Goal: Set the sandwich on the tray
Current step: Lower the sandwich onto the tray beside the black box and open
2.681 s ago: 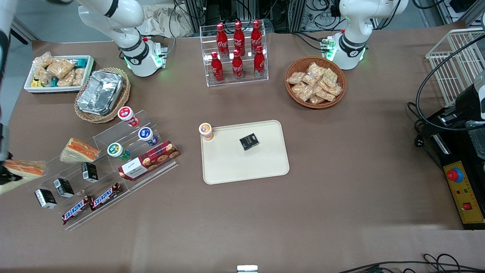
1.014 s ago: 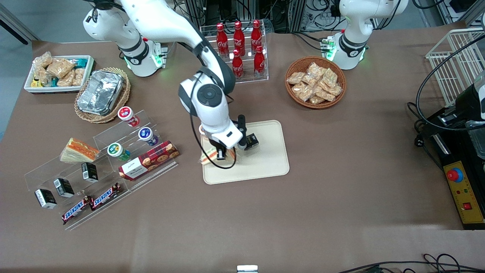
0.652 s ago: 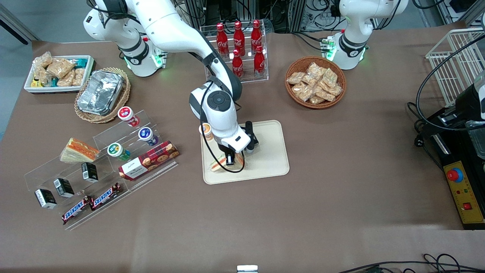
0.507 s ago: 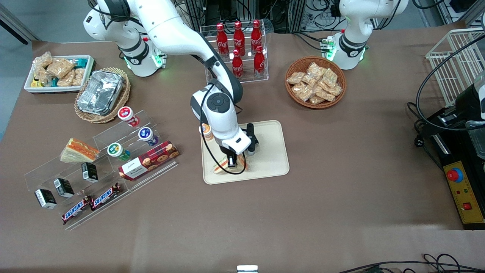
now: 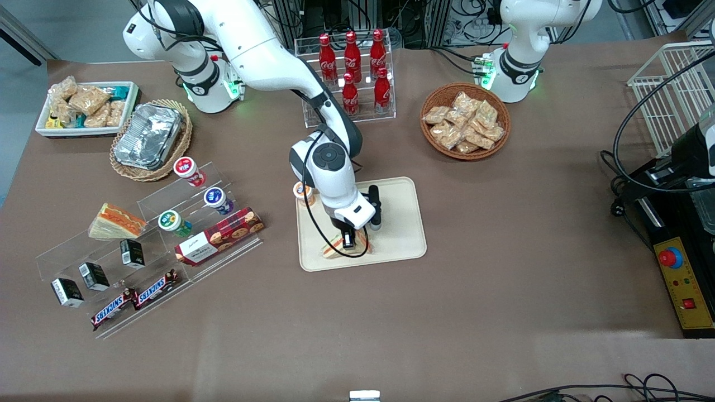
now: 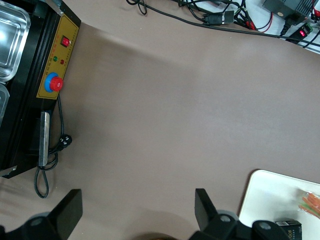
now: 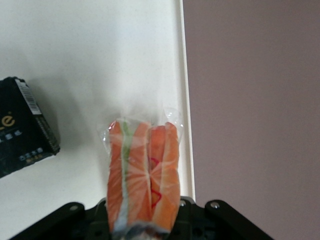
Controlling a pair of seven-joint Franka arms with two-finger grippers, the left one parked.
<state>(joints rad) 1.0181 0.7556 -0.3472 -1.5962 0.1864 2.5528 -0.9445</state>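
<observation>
Front view: gripper (image 5: 348, 243) is low over the tray (image 5: 399, 245), at the tray's edge nearest the camera, fingers pinching the sandwich (image 5: 335, 249). Sandwich sits within the tray outline, filling edge showing orange; can't tell if it touches the tray surface. A round orange-lidded cup (image 5: 303, 191) stands at the tray corner toward the working arm's end, farther from the camera than the sandwich. The twin sandwich (image 5: 116, 220) is on the clear stepped rack (image 5: 84, 254), with small cups, black boxes, a cookie box (image 5: 219, 235) and Snickers bars (image 5: 134, 300). Coke bottles (image 5: 351, 72) in a clear stand, farther from the camera than the tray. Basket of snack packs (image 5: 465, 120) toward the parked arm's end. Foil tray (image 5: 148, 135) in a wicker basket and a white bin (image 5: 85, 107) toward the working arm's end.

Left wrist view: a tray corner (image 6: 265, 192) shows, with the orange sandwich tip (image 6: 311, 202) and a black box (image 6: 288, 224) on it. Red stop button (image 6: 55, 83) on a yellow panel.

Right wrist view: sandwich (image 7: 142, 172) clamped between the fingers, orange and green filling stripes facing the camera, wrap crinkled at the tip. It is over the tray (image 7: 100, 60), just beside the rim (image 7: 186, 145). Black box (image 7: 25, 127) lies on the tray near the sandwich, not touching.
</observation>
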